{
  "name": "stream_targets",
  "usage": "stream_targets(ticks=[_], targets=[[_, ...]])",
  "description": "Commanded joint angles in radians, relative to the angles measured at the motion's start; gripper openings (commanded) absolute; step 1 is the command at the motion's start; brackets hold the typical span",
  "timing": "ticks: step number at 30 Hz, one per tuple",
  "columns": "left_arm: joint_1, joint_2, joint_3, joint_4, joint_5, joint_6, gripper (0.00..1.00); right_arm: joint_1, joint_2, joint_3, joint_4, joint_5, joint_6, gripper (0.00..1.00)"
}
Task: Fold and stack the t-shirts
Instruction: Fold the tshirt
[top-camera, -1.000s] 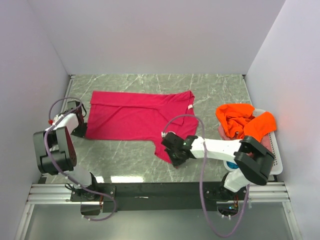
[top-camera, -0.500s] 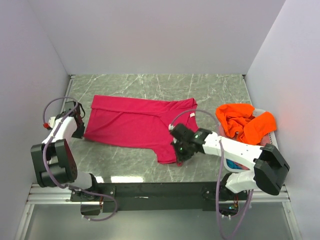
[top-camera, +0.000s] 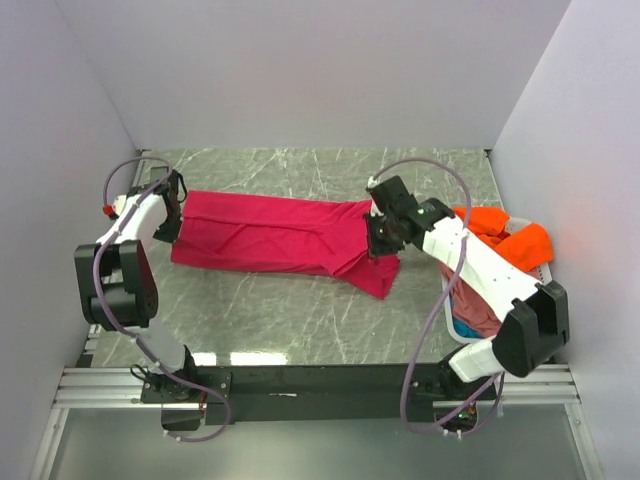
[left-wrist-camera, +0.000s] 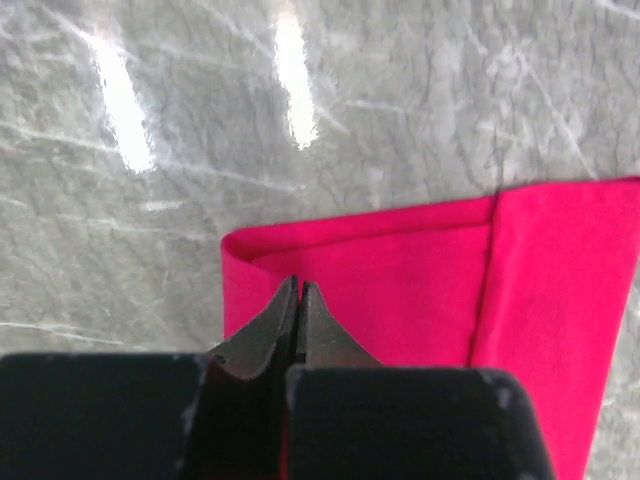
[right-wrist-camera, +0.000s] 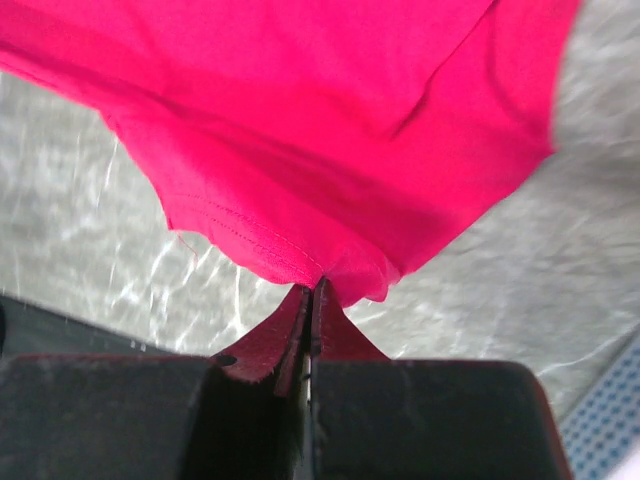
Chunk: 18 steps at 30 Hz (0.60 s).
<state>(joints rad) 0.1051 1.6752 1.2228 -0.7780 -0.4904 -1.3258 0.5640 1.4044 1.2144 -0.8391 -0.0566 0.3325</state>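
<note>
The crimson-magenta t-shirt (top-camera: 280, 232) lies as a long band across the middle of the table, folded lengthwise. My left gripper (top-camera: 170, 207) is shut on its left end; in the left wrist view the jaws (left-wrist-camera: 297, 287) are closed on the folded cloth (left-wrist-camera: 420, 280). My right gripper (top-camera: 379, 226) is shut on the right end. In the right wrist view the jaws (right-wrist-camera: 312, 287) pinch a hemmed edge of the shirt (right-wrist-camera: 330, 120), held a little above the table. The bright orange shirt (top-camera: 487, 238) lies heaped in the basket, with pink-red cloth (top-camera: 480, 312) below it. A bit of teal-blue cloth shows there too.
The white plastic basket (top-camera: 548, 290) stands at the right edge against the right wall; a corner of it shows in the right wrist view (right-wrist-camera: 612, 420). White walls close in the grey marble table (top-camera: 300, 320) on the left, back and right.
Both grippers moved toward the back wall, carrying the shirt's near edge up and over. The shirt went from a wide spread to a narrower folded band. The right arm swung far back.
</note>
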Motion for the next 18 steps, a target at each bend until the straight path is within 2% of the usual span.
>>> stream_targets(ticks=[1,8,18], targets=[[0.005,0.052,0.102,-0.085,-0.065,-0.038,0.01,-0.047,0.063,0.111,-0.029,0.082,-0.029,0.0],[0.041,0.098,0.147,-0.063,-0.044,-0.053,0.01,-0.147,0.159,0.207,-0.034,0.089,-0.047,0.0],[0.041,0.182,0.239,0.022,-0.004,0.054,0.01,-0.181,0.31,0.347,-0.029,0.086,-0.154,0.0]])
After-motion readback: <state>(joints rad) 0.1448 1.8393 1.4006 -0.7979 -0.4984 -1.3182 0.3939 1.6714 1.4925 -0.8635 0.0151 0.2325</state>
